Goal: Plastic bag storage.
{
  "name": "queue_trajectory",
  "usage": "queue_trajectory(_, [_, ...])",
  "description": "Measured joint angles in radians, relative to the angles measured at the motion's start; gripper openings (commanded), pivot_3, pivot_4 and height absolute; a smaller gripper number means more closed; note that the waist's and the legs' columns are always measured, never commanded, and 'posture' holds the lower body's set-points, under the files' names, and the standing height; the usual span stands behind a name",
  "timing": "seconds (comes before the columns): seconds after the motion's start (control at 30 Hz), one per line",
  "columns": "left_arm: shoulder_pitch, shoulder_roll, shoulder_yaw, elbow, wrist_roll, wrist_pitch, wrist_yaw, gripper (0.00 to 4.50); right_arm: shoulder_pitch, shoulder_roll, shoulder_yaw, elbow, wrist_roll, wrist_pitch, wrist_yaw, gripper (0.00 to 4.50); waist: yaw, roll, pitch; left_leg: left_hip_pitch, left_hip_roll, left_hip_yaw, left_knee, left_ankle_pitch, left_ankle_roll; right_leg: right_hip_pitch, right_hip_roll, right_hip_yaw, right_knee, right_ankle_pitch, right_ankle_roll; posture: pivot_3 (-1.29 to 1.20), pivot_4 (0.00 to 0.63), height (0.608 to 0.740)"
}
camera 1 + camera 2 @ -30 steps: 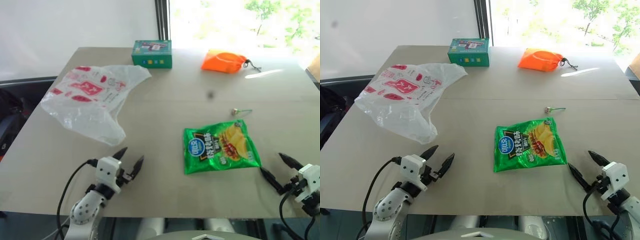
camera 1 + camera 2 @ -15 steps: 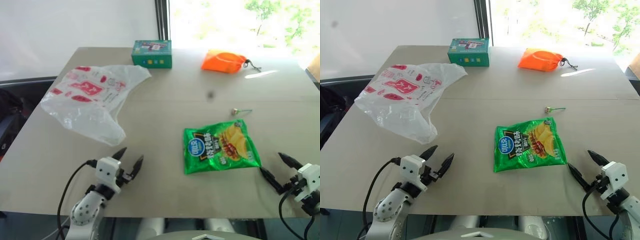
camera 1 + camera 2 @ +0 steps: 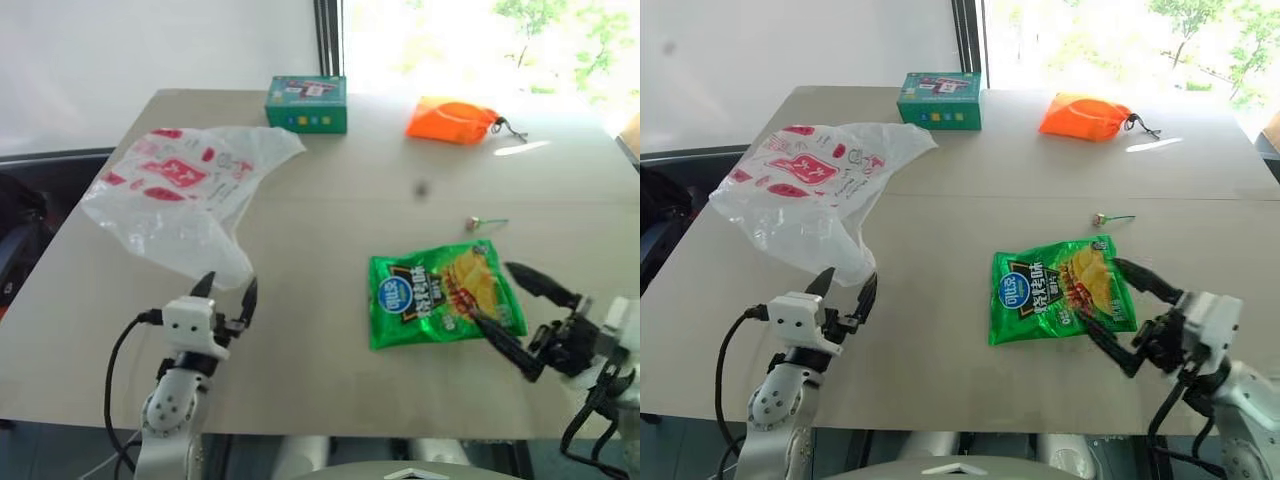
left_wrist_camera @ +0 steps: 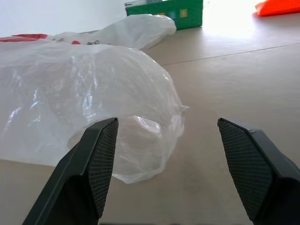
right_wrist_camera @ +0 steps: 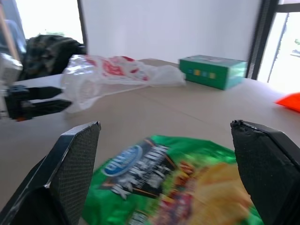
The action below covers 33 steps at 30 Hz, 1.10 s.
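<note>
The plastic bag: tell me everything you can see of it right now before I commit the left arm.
The plastic bag is thin, translucent white film with red printed marks, crumpled and lying loosely spread on the table at its left side. One end stretches toward the green box; the near end bulges up in a hollow fold. The left claw stands open right at that near edge, with the fold in front of its fingers; nothing grips the bag.

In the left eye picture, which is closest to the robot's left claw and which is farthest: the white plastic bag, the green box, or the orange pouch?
1. The plastic bag, just ahead of the left gripper.
2. The green box, at the table's far edge.
3. The orange pouch, far edge too, off to the right.
</note>
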<state>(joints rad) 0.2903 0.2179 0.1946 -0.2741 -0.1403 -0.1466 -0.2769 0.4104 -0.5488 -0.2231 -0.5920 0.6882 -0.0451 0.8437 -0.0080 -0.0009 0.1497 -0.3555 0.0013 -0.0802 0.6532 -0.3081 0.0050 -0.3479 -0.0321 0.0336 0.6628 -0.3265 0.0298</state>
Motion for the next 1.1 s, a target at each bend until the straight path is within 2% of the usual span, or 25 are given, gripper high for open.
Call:
queue_trajectory(0.17, [-0.102,-0.02,-0.007,0.067,0.045,0.045,0.078,3.56,-0.061,-0.036,0.049,0.036,-0.059,0.019,0.036,4.5,0.006,-0.001,0.0,0.0,-0.001,-0.002,0.001,0.0,0.0,0.001,0.0,-0.003,0.001,0.0,0.0,0.0,0.15,0.74])
queue_trajectory(0.47, [-0.174,-0.065,-0.022,0.114,0.065,0.133,0.143,3.56,-0.038,-0.034,0.036,0.101,-0.074,0.016,0.077,4.5,0.013,-0.001,0.0,-0.004,-0.002,-0.004,0.002,0.002,-0.004,-0.002,-0.001,-0.005,0.001,0.0,0.0,0.0,0.15,0.74])
queue_trajectory(0.57, [-0.195,-0.07,-0.038,0.116,0.07,0.139,0.147,2.78,-0.036,-0.024,0.035,0.101,-0.081,0.016,0.072,4.5,0.015,-0.001,0.0,-0.004,-0.002,-0.004,0.002,0.002,-0.004,-0.002,-0.001,-0.005,0.001,0.0,0.0,0.0,0.15,0.74])
queue_trajectory(0.6, [-0.208,-0.071,-0.037,0.116,0.066,0.14,0.151,2.22,-0.035,-0.019,0.035,0.101,-0.086,0.014,0.069,4.5,0.017,-0.001,0.0,-0.004,-0.002,-0.004,0.002,0.002,-0.004,-0.002,-0.001,-0.005,0.001,0.0,0.0,0.0,0.15,0.74])
queue_trajectory(0.67, [-0.218,-0.071,-0.035,0.116,0.058,0.14,0.152,1.4,-0.033,-0.014,0.035,0.101,-0.091,0.01,0.068,4.5,0.018,-0.001,0.0,-0.004,-0.002,-0.004,0.002,0.002,-0.004,-0.002,-0.001,-0.005,0.001,0.0,0.0,0.0,0.15,0.74])
queue_trajectory(0.7, [-0.222,-0.069,-0.033,0.116,0.056,0.141,0.151,0.73,-0.03,-0.009,0.035,0.101,-0.095,0.005,0.067,4.5,0.018,-0.001,0.0,-0.004,-0.002,-0.004,0.003,0.003,-0.004,-0.002,-0.001,-0.005,0.001,0.0,0.0,0.0,0.15,0.74])
queue_trajectory(0.77, [-0.228,-0.067,-0.026,0.116,0.047,0.143,0.151,0.06,-0.024,-0.001,0.034,0.102,-0.098,-0.002,0.064,4.5,0.019,-0.001,0.0,-0.005,-0.002,-0.004,0.003,0.003,-0.004,-0.002,-0.001,-0.005,0.001,0.0,0.0,0.0,0.15,0.74])
queue_trajectory(0.97, [-0.223,-0.05,-0.013,0.084,-0.01,0.149,0.101,0.06,-0.052,0.029,-0.022,0.152,-0.086,0.018,0.004,4.5,0.018,-0.001,0.0,-0.005,-0.002,-0.003,0.004,0.003,-0.004,-0.003,-0.001,-0.004,0.002,0.0,0.0,0.0,0.15,0.74])
queue_trajectory(1.1, [-0.146,-0.038,-0.021,0.04,-0.04,0.149,0.045,0.06,-0.123,-0.009,-0.072,0.173,-0.022,0.198,-0.12,4.5,0.019,-0.001,0.0,-0.005,-0.002,-0.004,0.004,0.003,-0.004,-0.003,-0.001,-0.004,0.002,0.0,0.0,0.0,0.15,0.74])
